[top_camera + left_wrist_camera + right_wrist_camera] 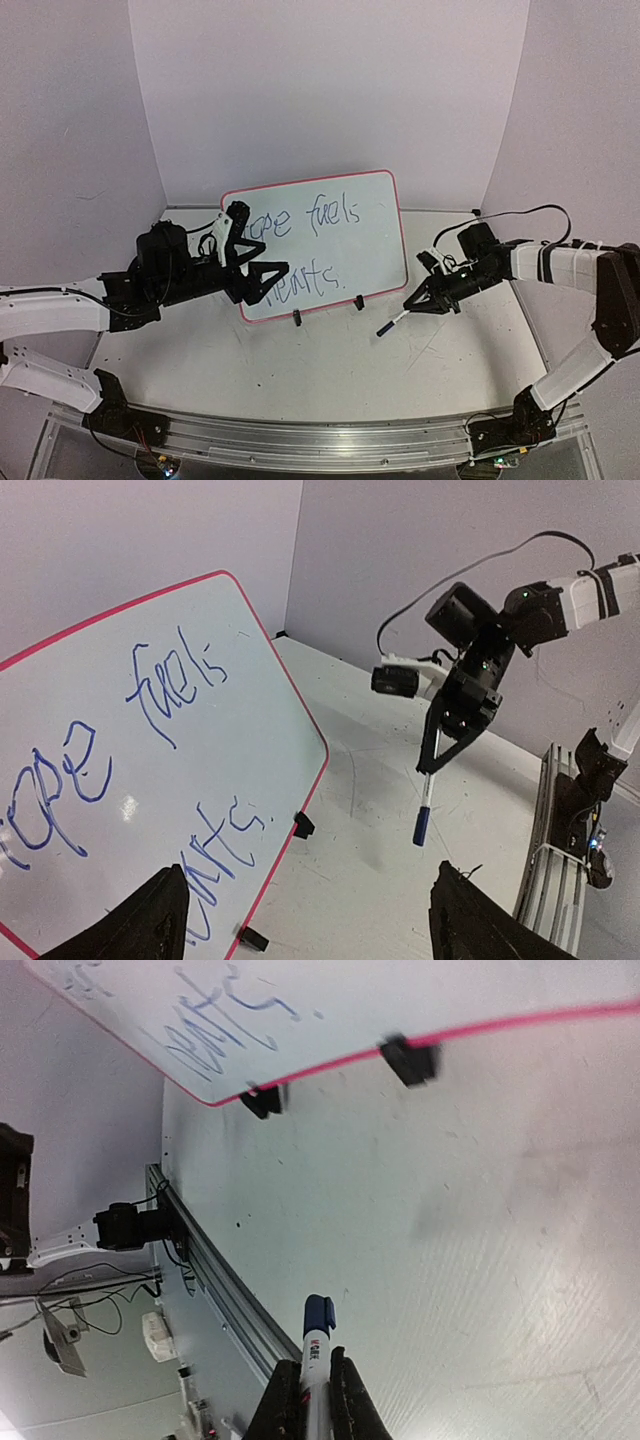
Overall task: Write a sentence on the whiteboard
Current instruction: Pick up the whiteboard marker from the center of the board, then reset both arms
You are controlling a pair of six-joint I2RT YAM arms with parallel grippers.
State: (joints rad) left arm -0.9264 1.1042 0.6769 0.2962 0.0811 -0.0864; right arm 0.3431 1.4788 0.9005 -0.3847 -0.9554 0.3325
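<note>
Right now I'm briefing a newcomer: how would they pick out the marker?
Find the red-rimmed whiteboard. Right of it hangs the right gripper. The marker is the thin white, blue-ended stick clamped in it, pointing down.

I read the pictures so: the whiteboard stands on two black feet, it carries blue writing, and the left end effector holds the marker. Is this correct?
Not quite. The marker is held by the right end effector, not the left; the right wrist view shows it clamped between the fingers. The left end effector is open and empty beside the whiteboard. The rest is right.
</note>
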